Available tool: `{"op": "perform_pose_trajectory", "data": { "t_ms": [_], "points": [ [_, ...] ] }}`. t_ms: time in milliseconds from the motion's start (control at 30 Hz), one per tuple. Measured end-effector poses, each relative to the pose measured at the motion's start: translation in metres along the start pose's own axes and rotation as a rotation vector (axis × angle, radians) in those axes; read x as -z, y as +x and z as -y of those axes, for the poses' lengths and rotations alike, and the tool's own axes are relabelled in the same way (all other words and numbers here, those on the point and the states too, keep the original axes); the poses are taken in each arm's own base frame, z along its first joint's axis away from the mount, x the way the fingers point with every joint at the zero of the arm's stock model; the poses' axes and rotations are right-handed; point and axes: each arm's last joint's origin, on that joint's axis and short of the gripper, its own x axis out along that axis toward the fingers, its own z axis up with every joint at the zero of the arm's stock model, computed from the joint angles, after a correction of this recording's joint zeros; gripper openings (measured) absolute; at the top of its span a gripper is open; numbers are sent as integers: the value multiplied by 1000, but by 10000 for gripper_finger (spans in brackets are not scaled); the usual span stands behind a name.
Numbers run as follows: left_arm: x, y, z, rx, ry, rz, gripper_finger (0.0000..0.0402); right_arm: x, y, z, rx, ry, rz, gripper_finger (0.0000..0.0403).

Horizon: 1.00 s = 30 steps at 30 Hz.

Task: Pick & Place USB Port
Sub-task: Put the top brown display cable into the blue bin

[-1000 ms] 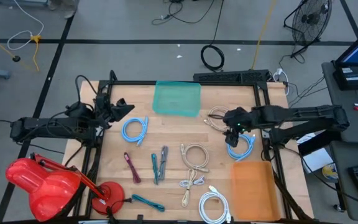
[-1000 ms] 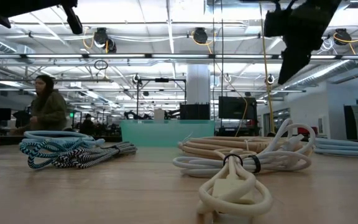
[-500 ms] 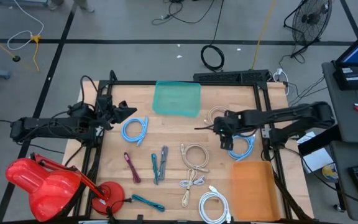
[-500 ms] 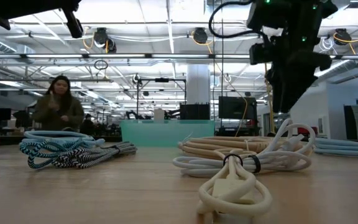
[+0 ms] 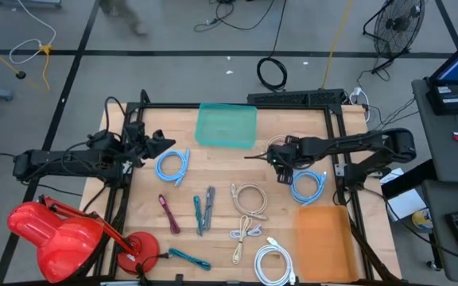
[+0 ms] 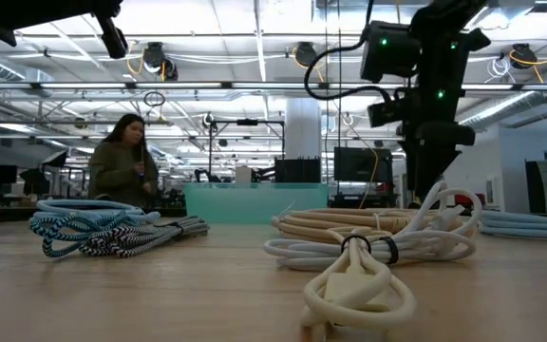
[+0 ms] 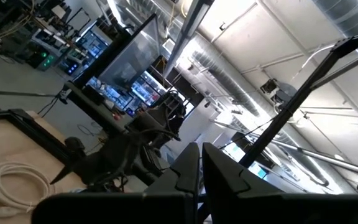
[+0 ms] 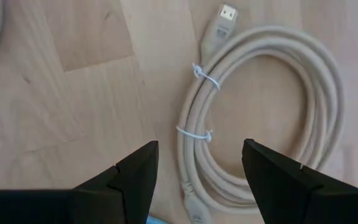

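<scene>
- The right pincer (image 5: pixel 277 156) hangs above the beige coiled cable (image 5: pixel 279 149) at the back right part of the wooden tabletop (image 5: pixel 213 171). Its two fingers (image 8: pixel 135 177) stand wide apart and nothing is between them.
- In the right wrist view this beige coiled cable (image 8: pixel 260 118) lies flat on the wood, tied with two thin white ties, and its flat metal plug (image 8: pixel 224 18) sticks out of the coil. The fingers do not touch it.
- Just beside that cable, toward the front, lies a light blue coiled cable (image 5: pixel 308 187), and in front of it the orange tray (image 5: pixel 324 246).
- The left pincer (image 5: pixel 163 140) waits over the back left part of the tabletop, near another light blue coiled cable (image 5: pixel 172 166). Its fingers (image 7: pixel 188 174) are pressed together and hold nothing.
- A teal tray (image 5: pixel 227 125) stands at the back edge in the middle.
- In the middle of the tabletop lie a second beige coil (image 5: pixel 249 200), a small cream cable (image 5: pixel 243 236), a white coil (image 5: pixel 273 263), a dark red cable (image 5: pixel 168 214) and several teal cables (image 5: pixel 203 210).
- In the low view the right arm (image 6: pixel 430 85) comes down behind the cream bundle of cables (image 6: pixel 368 252), and a person (image 6: pixel 122 171) stands in the room behind the tabletop.
</scene>
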Motion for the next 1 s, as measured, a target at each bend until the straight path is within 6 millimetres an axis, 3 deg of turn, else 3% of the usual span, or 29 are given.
{"op": "perform_pose_trajectory", "data": {
  "t_ms": [500,733,1000],
  "points": [
    [1,0,0,9,-7,-16,21,-5,20,10,-24,33,15,212],
    [1,0,0,9,-8,-16,21,19,42,8,-69,126,-41,210],
    [1,0,0,8,-13,-15,21,35,53,5,-63,207,-77,204]
  ]
}}
